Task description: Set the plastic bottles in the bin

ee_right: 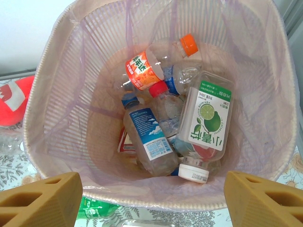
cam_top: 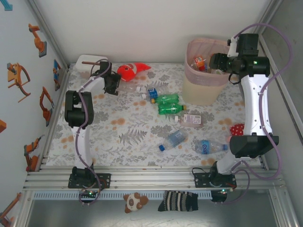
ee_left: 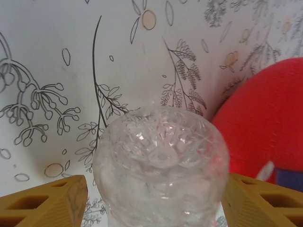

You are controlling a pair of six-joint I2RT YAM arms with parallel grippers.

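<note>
A clear plastic bottle [ee_left: 161, 165] lies base-first between the fingers of my left gripper [ee_left: 154, 198]. The jaws straddle it: the right finger [ee_left: 265, 201] touches its side, the left finger [ee_left: 42, 201] stands a sliver away. From above, this gripper [cam_top: 113, 83] is low at the mat's back left. Several more bottles lie mid-table: a blue-capped one [cam_top: 152, 92], two green ones [cam_top: 166, 99] [cam_top: 170, 109], a pale-labelled one [cam_top: 190, 119], and two blue-labelled ones [cam_top: 173, 139] [cam_top: 208, 146]. My right gripper [ee_right: 151, 191] hangs open and empty over the bin [cam_top: 203, 92], whose pink-lined rim [ee_right: 42, 94] encloses several bottles [ee_right: 147, 137].
A red-orange fish toy [cam_top: 130, 71] [ee_left: 265, 127] lies just right of the left gripper. A white tissue box [cam_top: 87, 62] stands at the back left corner. A red spotted item [cam_top: 236, 128] sits by the right arm. A plush toy [cam_top: 135, 202] and a striped sock [cam_top: 177, 201] lie on the front ledge.
</note>
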